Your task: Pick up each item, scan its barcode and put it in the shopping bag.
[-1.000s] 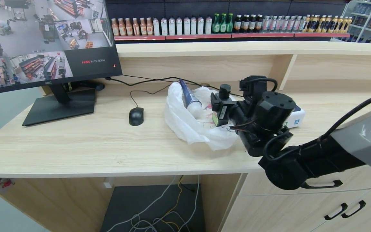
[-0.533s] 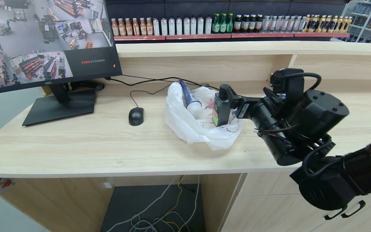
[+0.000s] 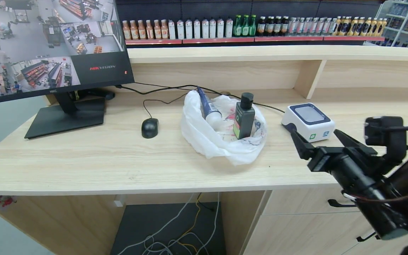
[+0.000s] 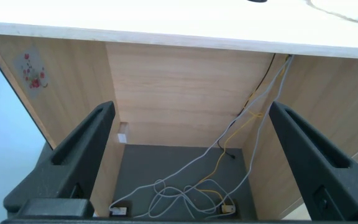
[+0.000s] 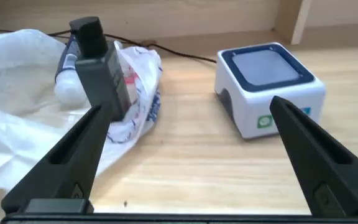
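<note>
Since one second ago the right claw [image 3: 315,141] has withdrawn from above the shopping bag [image 3: 204,138] to the right front edge of the tabletop [image 3: 83,159]. The dark bottle [image 3: 244,118] now stands upright and unheld inside the bag. The scanner [image 3: 308,122], previously hidden behind the arm, is now exposed. The right claw is spread wide and empty, pointing across the tabletop toward the scanner and bag, with the scanner nearest it. The left claw [image 4: 191,107] is also spread wide and empty, held below the tabletop's front edge and facing the recess where loose cables [image 4: 229,155] hang. A monitor [image 3: 44,46] occupies the left rear of the tabletop. The white bag sits mid-tabletop, open at the top, well apart from the right claw. A blue-and-white tube [image 3: 209,108] leans inside the bag, just left of the bottle. A black mouse [image 3: 149,128] lies between monitor and bag.
</note>
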